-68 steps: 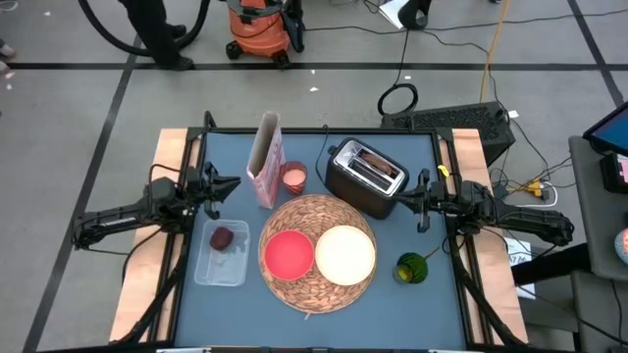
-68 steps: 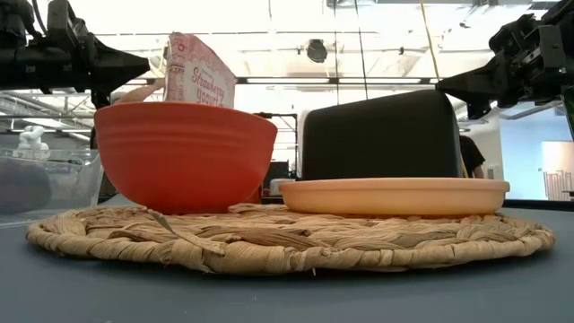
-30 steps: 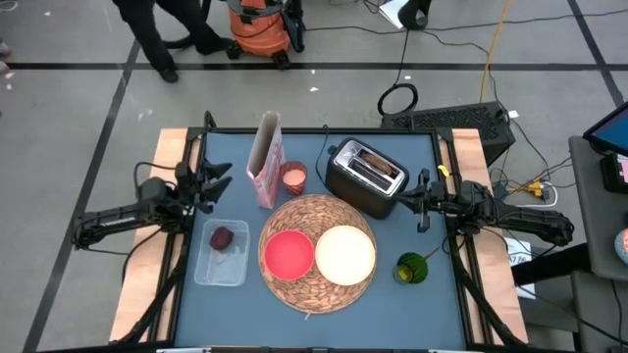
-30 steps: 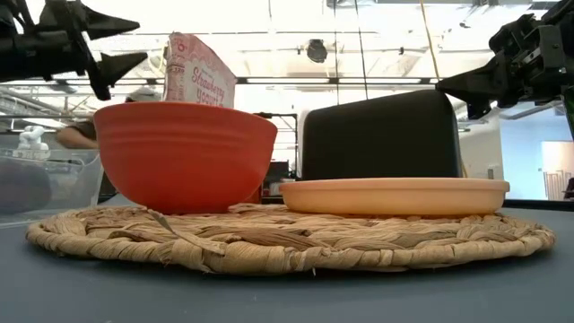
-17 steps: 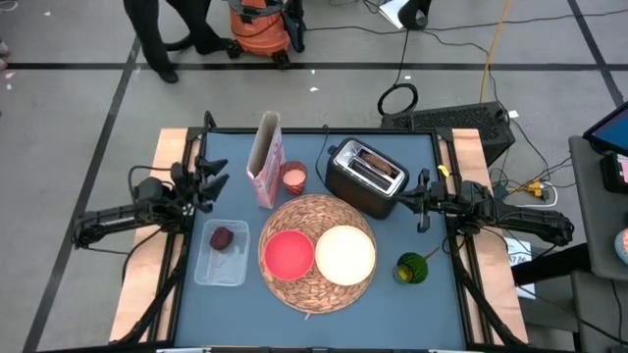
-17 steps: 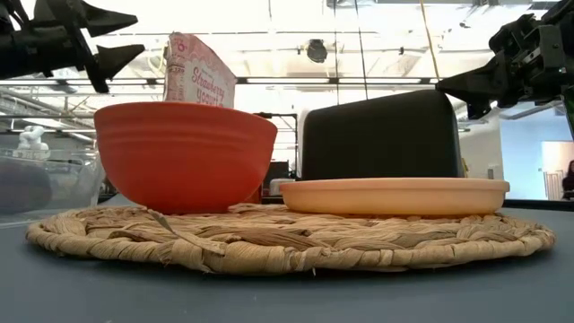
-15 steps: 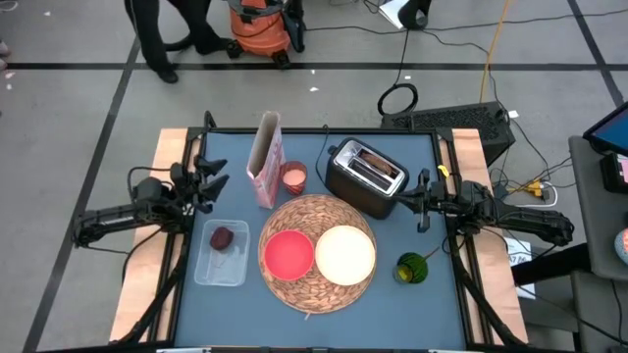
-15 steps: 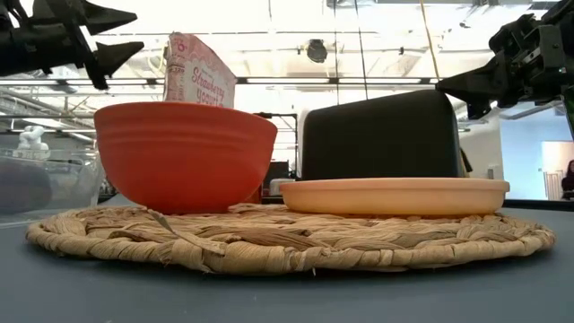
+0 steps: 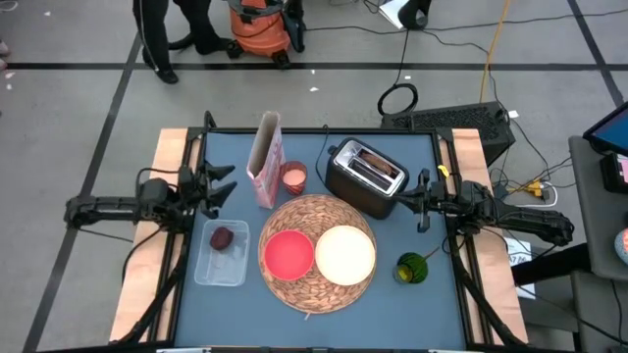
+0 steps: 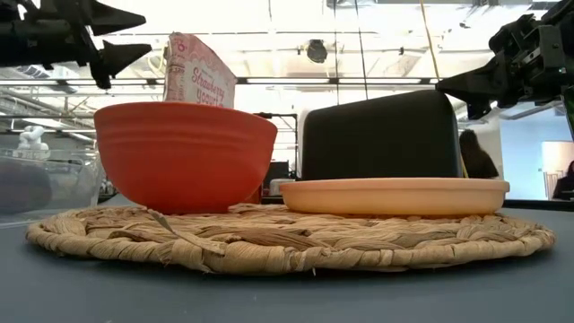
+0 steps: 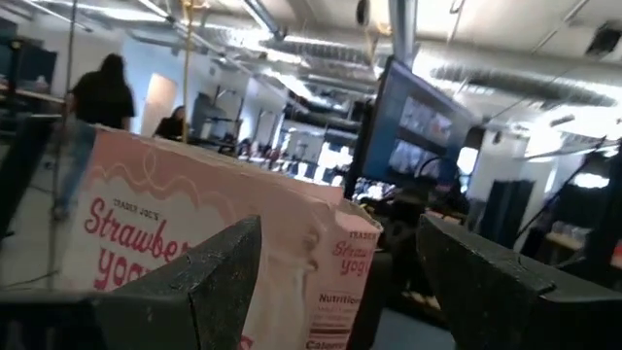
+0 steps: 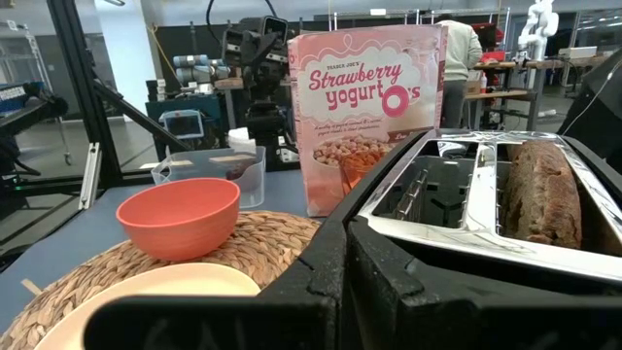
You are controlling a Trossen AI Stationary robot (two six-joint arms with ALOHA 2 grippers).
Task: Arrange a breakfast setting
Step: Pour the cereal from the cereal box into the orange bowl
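The left gripper (image 9: 224, 184) hovered with its fingers spread apart and empty at the table's left edge, pointing toward the cereal box (image 9: 267, 160). The right gripper (image 9: 410, 201) waited fully closed, holding nothing, just beside the toaster (image 9: 366, 177), which held toast (image 12: 540, 199). On the mat (image 9: 316, 282) sat the red bowl (image 9: 287, 253) and the plate (image 9: 344, 255), side by side. The dark fruit (image 9: 222, 238) lay in a clear tub (image 9: 222, 267) left of the mat.

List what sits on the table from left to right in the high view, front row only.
Clear container holding the dark red fruit → red bowl → cream plate, both on the woven mat → green object.
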